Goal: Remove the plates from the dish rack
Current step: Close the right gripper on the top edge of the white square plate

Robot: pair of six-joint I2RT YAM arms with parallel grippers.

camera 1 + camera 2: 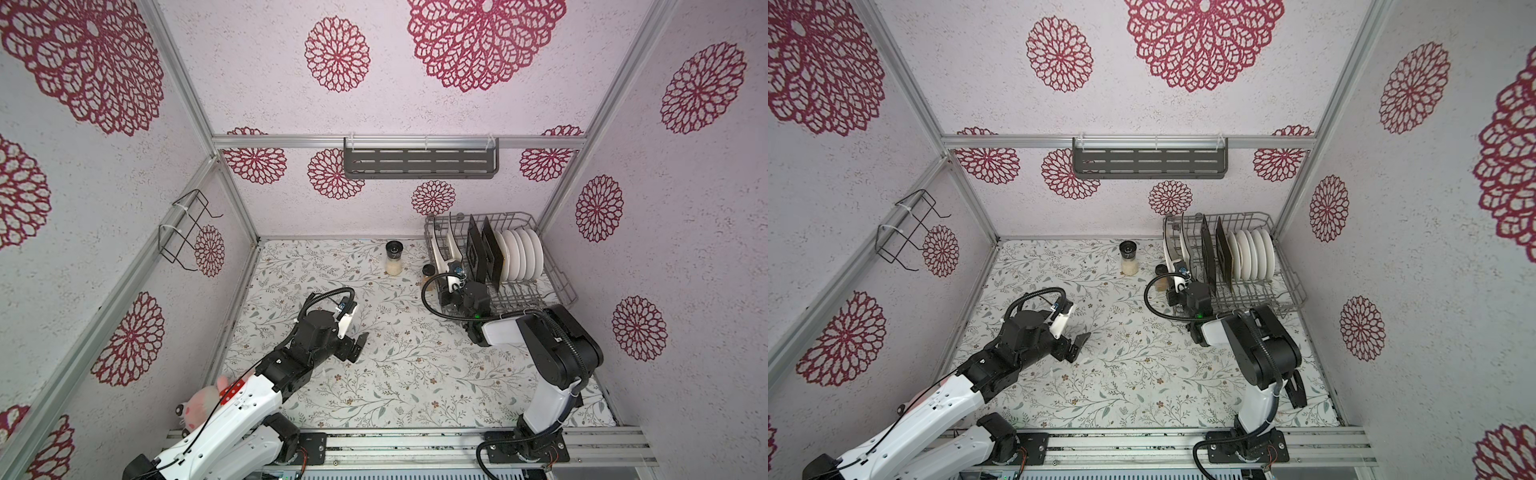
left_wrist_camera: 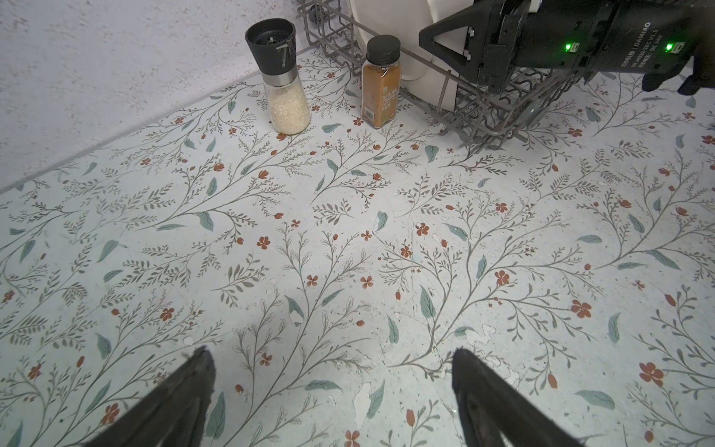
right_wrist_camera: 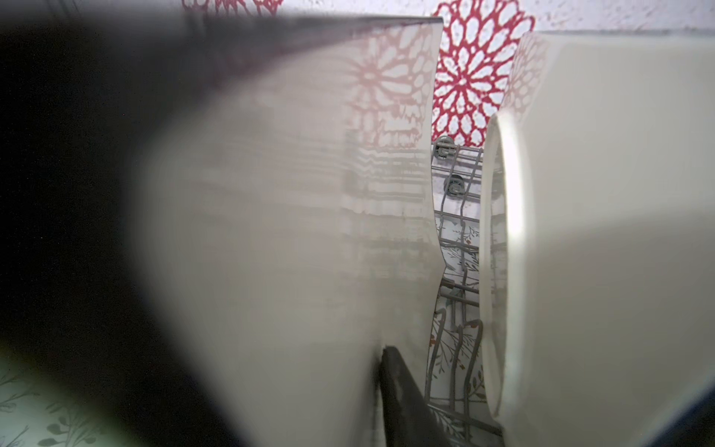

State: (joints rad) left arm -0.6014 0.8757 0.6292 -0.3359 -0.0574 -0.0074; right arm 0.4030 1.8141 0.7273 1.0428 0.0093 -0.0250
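The dish rack (image 1: 561, 286) is sitting at two o'clock on the worktop (image 1: 415, 374), plates (image 1: 521, 255) standing upright inside. The right end effector (image 2: 427, 38) is working at its nine-o'clock end — one finger (image 3: 402, 387) lying against a cream plate (image 3: 290, 232), grip impossible to tell. The left end effector (image 2: 329, 354) is hovering spread wide near nine o'clock.

Dish rack (image 1: 561, 277): grey wire basket with raised sides, sitting flat in the back right corner of the counter. I read its load as three groups, all standing on edge between the tines.
- Left end: two cream plates (image 1: 438, 249) with dark rims, a gap between them.
- Middle: two black square plates (image 1: 476, 249), close together.
- Right: round white plates (image 1: 524, 253), packed face to face.
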